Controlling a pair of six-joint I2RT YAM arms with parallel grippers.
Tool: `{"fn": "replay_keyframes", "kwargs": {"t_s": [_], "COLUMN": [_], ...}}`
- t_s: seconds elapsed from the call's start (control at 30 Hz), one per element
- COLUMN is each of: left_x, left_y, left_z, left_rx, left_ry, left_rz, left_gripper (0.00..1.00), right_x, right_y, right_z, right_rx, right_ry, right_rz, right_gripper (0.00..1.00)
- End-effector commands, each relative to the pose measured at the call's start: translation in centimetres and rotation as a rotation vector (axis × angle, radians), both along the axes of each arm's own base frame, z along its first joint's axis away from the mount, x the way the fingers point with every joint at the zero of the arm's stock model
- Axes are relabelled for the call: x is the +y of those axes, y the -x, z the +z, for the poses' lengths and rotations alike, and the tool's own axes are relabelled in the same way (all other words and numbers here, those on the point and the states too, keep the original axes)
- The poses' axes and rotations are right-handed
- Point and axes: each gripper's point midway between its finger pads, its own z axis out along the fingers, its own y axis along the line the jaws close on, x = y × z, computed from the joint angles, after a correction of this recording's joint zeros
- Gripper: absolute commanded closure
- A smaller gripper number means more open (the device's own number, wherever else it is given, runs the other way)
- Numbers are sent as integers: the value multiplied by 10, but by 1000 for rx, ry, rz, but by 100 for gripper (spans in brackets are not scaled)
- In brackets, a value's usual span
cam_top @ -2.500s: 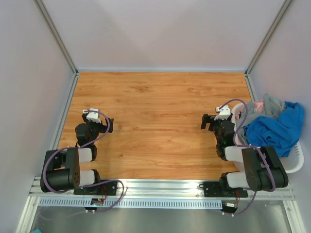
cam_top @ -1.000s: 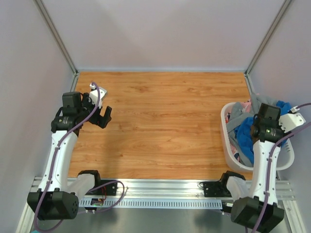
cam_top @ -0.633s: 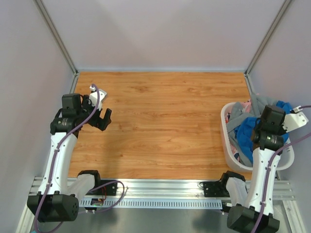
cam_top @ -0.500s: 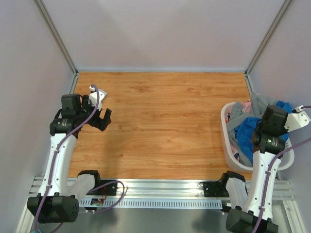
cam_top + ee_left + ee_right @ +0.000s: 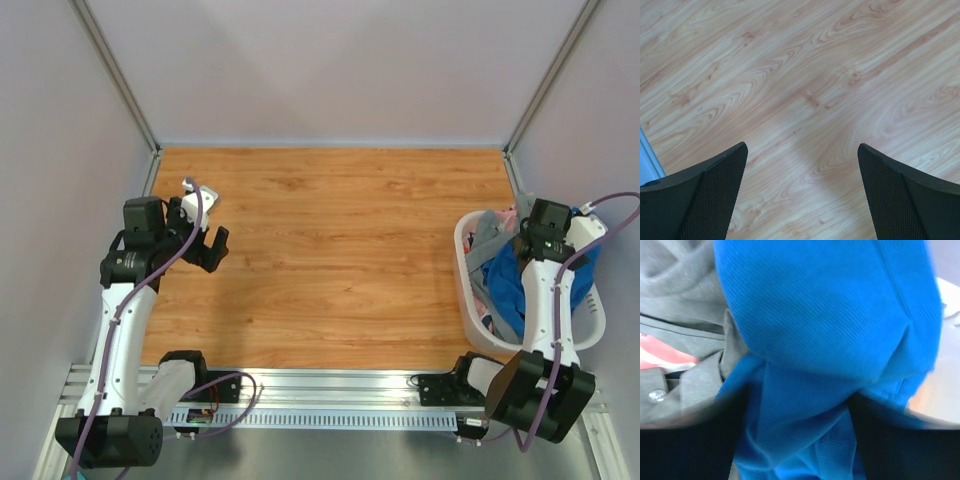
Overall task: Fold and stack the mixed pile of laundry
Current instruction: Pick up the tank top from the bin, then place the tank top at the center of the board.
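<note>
The mixed laundry pile lies in a white basket (image 5: 462,272) at the table's right edge. A bright blue garment (image 5: 505,285) is on top, with grey cloth (image 5: 488,235) and a bit of pink (image 5: 507,215) behind it. My right gripper (image 5: 797,440) reaches down into the pile. Its jaws stand wide apart and folds of the blue garment (image 5: 830,315) bulge between them. Grey cloth (image 5: 685,290) with a button lies to the left. My left gripper (image 5: 212,248) hangs open over bare wood at the left, with nothing between its fingers (image 5: 715,195).
The wooden table (image 5: 330,250) is walled by pale panels on three sides. A metal rail (image 5: 330,385) runs along the near edge with both arm bases on it. The basket fills the right margin.
My right arm has swung from the basket's left side to over its middle, down into the blue garment. The left arm has moved up.
</note>
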Motion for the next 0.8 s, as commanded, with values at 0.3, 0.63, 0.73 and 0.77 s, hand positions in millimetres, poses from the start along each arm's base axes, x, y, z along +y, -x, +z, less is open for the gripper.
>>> {"fn": "replay_keyframes", "kwargs": {"t_s": [0.3, 0.63, 0.73, 0.77], "left_x": [-4, -13, -15, -16], "left_y": [5, 6, 5, 4], "left_z": [7, 19, 22, 22], "left_rx": [-9, -14, -12, -7], "left_ry": [2, 33, 42, 47], "left_rz": [-32, -72, -87, -93], "left_gripper": [1, 0, 0, 0], "right_x": [4, 63, 114, 159], "right_y": [19, 11, -17, -43], "right_z": [67, 225, 283, 282], "right_rx": [-218, -606, -758, -733], "right_ry": [86, 118, 60, 2], "right_rz": [-23, 264, 504, 667], "right_gripper": [100, 100, 100, 100]}}
